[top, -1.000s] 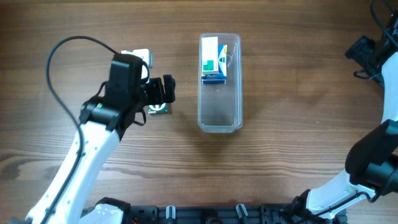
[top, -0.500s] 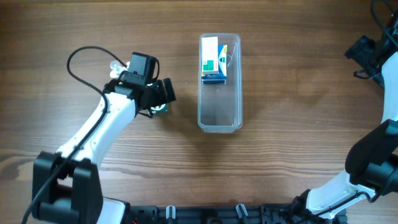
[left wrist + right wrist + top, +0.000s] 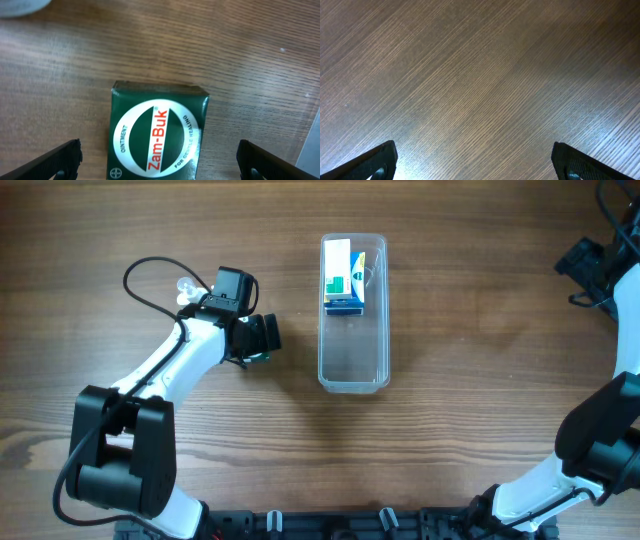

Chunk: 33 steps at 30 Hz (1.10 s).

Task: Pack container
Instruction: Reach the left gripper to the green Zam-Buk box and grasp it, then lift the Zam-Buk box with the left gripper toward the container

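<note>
Hovering over a green box (image 3: 157, 132), the left gripper (image 3: 265, 338) has its jaws spread. The container (image 3: 353, 365) lies to its right. The right gripper (image 3: 475, 160) also has its jaws spread.

Overhead: green box (image 3: 260, 357) mostly hidden under left gripper (image 3: 266, 332), only a sliver showing. Small clear item (image 3: 186, 287) half concealed behind the same wrist, too small to identify. Print on the carton (image 3: 341, 278) inside the container (image 3: 353, 375) too small to read. Right arm (image 3: 612, 430) cropped by the right edge; right gripper (image 3: 582, 262) small and dark, jaw spread unreadable there.

Left wrist: green box cropped at the lower edge; fingertips (image 3: 56, 162) cropped at the lower corners; blurred pale shape (image 3: 20, 5) cut by the top-left corner, unidentifiable.

Right wrist: fingertips (image 3: 376, 161) cropped likewise.
</note>
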Motion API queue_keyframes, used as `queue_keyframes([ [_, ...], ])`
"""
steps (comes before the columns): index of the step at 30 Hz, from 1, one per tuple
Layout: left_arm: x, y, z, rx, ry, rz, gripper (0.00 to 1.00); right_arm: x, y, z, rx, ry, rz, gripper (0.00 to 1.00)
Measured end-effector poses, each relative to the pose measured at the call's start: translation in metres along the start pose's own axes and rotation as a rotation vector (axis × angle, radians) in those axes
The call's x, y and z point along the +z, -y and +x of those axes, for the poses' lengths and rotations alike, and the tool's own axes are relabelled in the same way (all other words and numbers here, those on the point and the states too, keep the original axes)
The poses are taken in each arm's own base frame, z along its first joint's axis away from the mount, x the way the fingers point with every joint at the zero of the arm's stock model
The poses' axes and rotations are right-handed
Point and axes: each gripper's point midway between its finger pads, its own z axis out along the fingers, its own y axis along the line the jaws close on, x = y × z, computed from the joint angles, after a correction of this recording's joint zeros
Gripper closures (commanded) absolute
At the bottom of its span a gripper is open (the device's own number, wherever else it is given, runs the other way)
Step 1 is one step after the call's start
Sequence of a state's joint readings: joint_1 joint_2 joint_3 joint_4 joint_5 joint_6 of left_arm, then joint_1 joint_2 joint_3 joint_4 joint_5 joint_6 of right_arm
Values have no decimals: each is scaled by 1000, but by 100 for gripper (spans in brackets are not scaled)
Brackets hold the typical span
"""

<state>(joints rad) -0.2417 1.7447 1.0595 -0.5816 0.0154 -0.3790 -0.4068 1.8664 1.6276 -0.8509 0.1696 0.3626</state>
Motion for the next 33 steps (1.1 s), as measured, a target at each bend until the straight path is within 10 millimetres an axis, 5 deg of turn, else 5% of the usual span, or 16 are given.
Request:
queue_keyframes([
  [10, 23, -6, 12, 74, -65, -28, 0, 0, 0, 0, 0, 0, 0, 0],
  [33, 23, -5, 10, 159, -57, -22, 5, 0, 0, 0, 0, 0, 0, 0],
])
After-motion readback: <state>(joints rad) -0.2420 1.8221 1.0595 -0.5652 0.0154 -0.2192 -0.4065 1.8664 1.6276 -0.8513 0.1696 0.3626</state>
